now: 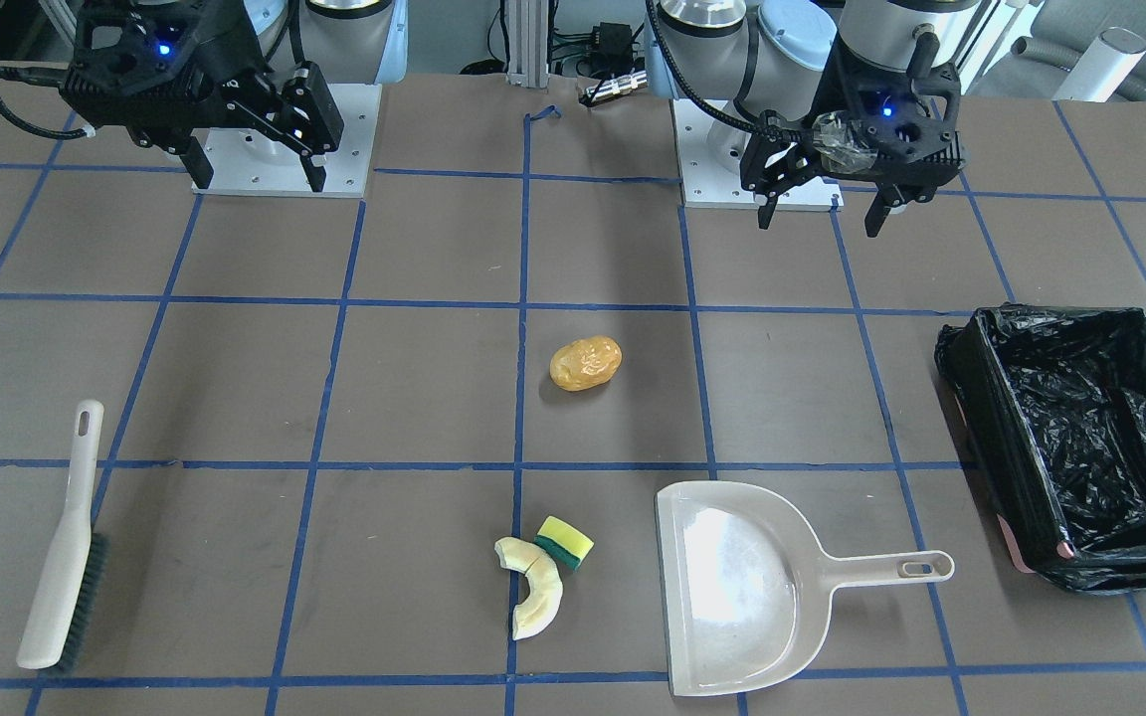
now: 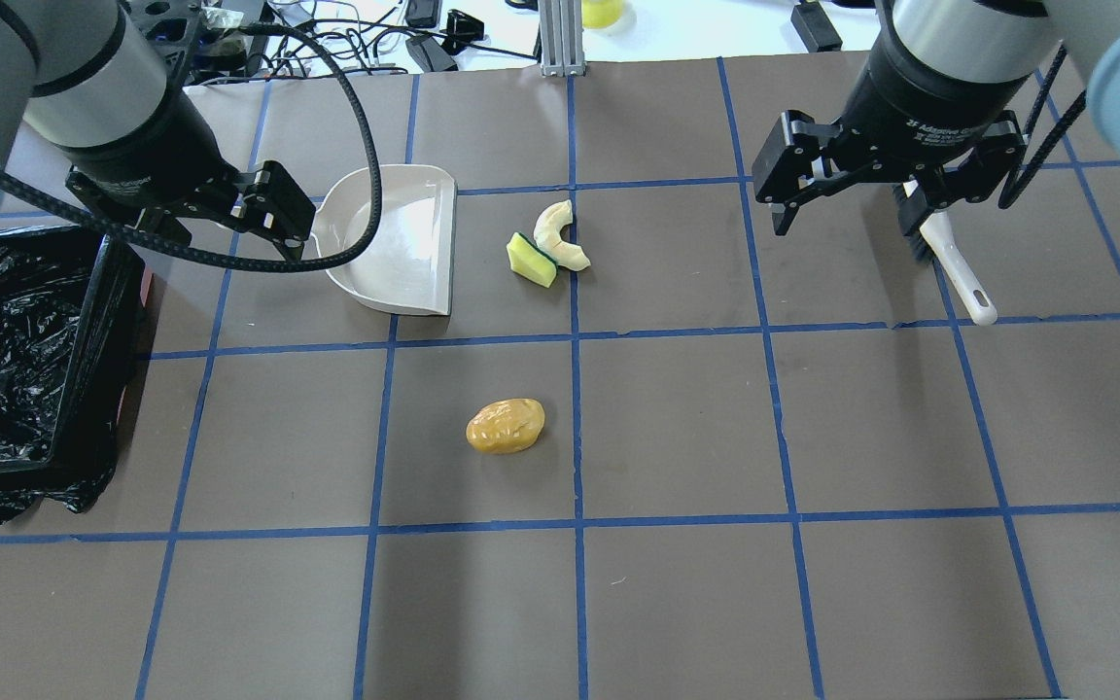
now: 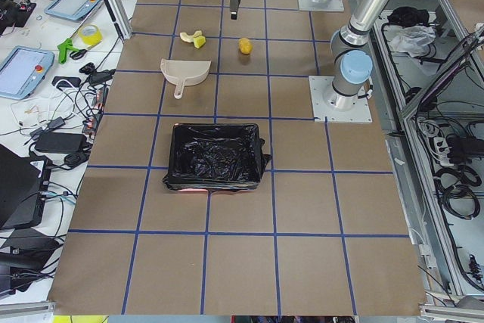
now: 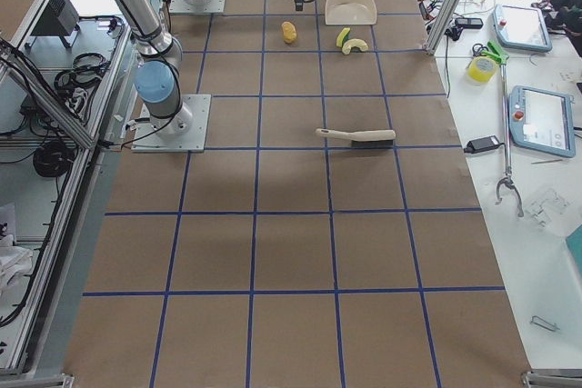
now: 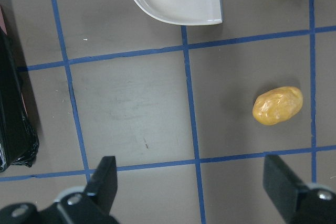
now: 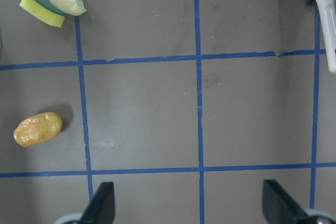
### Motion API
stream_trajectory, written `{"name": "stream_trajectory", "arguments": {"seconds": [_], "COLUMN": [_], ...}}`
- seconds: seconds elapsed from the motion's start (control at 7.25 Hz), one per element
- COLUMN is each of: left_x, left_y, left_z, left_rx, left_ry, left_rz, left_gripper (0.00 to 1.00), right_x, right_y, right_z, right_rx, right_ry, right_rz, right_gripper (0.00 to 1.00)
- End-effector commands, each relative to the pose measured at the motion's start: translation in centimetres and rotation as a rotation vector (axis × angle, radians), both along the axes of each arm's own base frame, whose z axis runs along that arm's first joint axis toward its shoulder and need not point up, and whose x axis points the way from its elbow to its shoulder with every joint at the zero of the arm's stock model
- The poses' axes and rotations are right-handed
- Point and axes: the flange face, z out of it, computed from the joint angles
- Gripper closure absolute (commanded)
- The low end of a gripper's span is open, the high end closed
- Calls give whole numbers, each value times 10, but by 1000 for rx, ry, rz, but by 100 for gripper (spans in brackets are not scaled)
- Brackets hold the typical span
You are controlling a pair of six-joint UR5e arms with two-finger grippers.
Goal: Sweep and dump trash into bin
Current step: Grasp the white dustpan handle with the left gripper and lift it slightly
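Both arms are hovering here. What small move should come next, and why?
Probably bring the right gripper, open and empty, over to the brush on its side: the lump, slice and sponge piece lie unswept outside the dustpan.

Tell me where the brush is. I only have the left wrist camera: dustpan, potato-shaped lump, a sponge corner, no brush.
Observer: The brush lies flat on the robot's right side of the table, untouched, apart from the open right gripper.
Operator: Anything in the bin yet?
Observer: No, the bin holds only its black liner.
Operator: Where's the third piece?
Observer: The cream slice lies touching the sponge piece, before the open mouth of the dustpan.
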Motion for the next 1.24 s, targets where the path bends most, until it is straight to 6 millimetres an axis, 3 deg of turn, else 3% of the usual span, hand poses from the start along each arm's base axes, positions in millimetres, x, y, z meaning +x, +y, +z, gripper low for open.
{"name": "stream_trajectory", "arguments": {"seconds": [0.0,0.28,0.41,0.55,0.69,0.97,1.1], "left_x": [5,6,7,9,9,12,26], "left_y": [-4,-3,-11,-27,-30,-43,-58], "left_z": [1,4,-1,10,6,-10,-31], "left_rx": [9,3,-4,-158,-177,-160,-155], "left_ry": [8,0,5,3,18,29,31], "left_rz": [13,16,34,101,226,324,466], "left_gripper": [0,0,0,0,0,0,0], "right_x": [0,1,0,1,0,-2,-2], "right_y": [0,0,0,0,-1,-1,-1], "right_z": [0,0,0,0,0,-1,-3], "right_rx": [0,0,0,-1,2,3,6], "right_ry": [0,0,0,0,0,0,0], "right_rz": [0,1,1,1,0,-3,-3], "right_gripper": [0,0,0,0,0,0,0]}}
